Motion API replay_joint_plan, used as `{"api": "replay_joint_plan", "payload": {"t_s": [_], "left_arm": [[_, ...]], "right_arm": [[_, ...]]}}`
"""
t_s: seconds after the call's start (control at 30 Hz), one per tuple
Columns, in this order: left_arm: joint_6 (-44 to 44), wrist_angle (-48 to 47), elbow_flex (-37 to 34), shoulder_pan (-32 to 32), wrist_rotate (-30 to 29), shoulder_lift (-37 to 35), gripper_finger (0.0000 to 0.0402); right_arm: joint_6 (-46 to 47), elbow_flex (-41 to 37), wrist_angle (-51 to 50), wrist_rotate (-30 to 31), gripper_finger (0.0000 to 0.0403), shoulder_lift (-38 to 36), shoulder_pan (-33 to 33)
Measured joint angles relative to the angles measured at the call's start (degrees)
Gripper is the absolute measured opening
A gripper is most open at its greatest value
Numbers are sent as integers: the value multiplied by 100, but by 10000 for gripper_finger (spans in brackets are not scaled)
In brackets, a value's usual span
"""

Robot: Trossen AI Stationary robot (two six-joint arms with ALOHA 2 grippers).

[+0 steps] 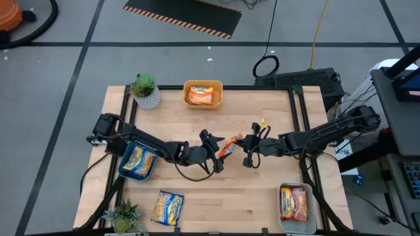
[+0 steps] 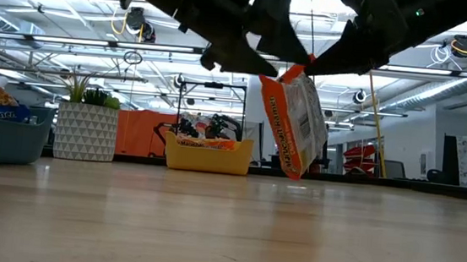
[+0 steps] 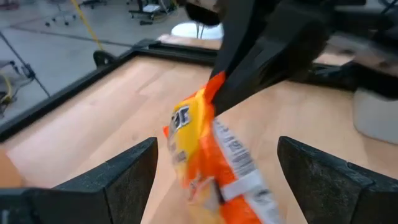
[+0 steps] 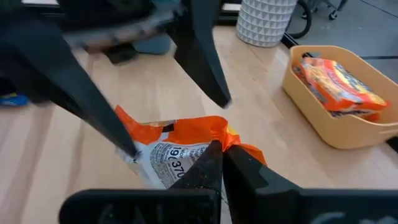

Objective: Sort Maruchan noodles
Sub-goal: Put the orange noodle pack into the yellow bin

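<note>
Above the middle of the table (image 1: 262, 190), an orange noodle packet (image 2: 293, 123) hangs in the air between the two arms, clear of the wood. The right tool (image 4: 222, 149) has its fingers pinched together on the packet's crimped top edge, so the packet dangles below it with its long axis close to vertical, tilted a little. The left tool (image 3: 214, 165) faces it from the opposite side with its fingers spread apart, one on each side of the packet and, as far as the left wrist view shows, not yet touching it. Only the right tool holds the packet so far, so this looks like a handover, and the next move seems to depend on the left fingers closing across the packet's flat faces before the right lets go. A yellow bin (image 1: 203, 94) at the far edge already holds an orange packet (image 1: 201, 96), which makes it the likely destination. Other packets lie in the blue bin (image 1: 129, 172) under the left arm, in the clear bin (image 1: 283, 219) at the near right, and loose on the table (image 1: 168, 207).
</note>
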Motion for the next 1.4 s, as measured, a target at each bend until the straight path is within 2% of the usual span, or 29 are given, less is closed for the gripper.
{"api": "replay_joint_plan", "payload": {"t_s": [0.27, 0.6, 0.83, 0.93, 1.07, 1.23, 1.4], "left_arm": [[-116, -300, -4, -129, -599, 217, 333], [-469, -1173, -5, 160, -558, 254, 333], [-300, -1209, -5, 391, -552, 254, 326], [-25, -1150, -5, 510, -542, 254, 298], [353, -902, -5, 686, -543, 254, 240], [854, -600, -5, 890, -540, 253, 171], [1169, -602, -5, 1119, -410, 150, 126]], "right_arm": [[44, 0, 494, 2, 0, 293, 115], [-547, -2, 605, -14, 0, 249, -229], [-1121, 0, 945, -50, 0, 245, -490], [-1369, 0, 1021, -76, 0, 245, -607], [-1652, 0, 1114, -374, 0, 245, -842], [-2015, 0, 1134, -374, 0, 245, -1102], [-2466, 0, 1123, -388, 2, 181, -1334]]}}
